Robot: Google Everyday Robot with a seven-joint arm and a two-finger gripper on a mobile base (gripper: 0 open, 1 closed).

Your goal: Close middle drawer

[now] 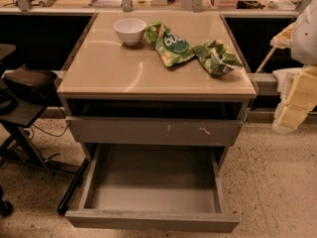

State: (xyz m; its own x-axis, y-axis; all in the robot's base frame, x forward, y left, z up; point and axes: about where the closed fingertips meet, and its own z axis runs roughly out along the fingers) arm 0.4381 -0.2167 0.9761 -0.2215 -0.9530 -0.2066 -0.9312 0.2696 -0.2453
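Since the middle drawer [151, 221] stands pulled far out at the bottom of the cabinet, its bare grey inside showing below the scratched drawer front [153, 131], we judge that the push should land flat on the middle of its plain front and run straight back, so that it does not skew. Our arm [304, 33] hangs at the right edge of the view, beside the right corner of the worktop [124, 68]. The claw [292, 114] sits low on it, well apart from the drawer and above its level. It is wide open.

White rounded arm shell [306, 31], cream blocky hand [291, 114] at right edge
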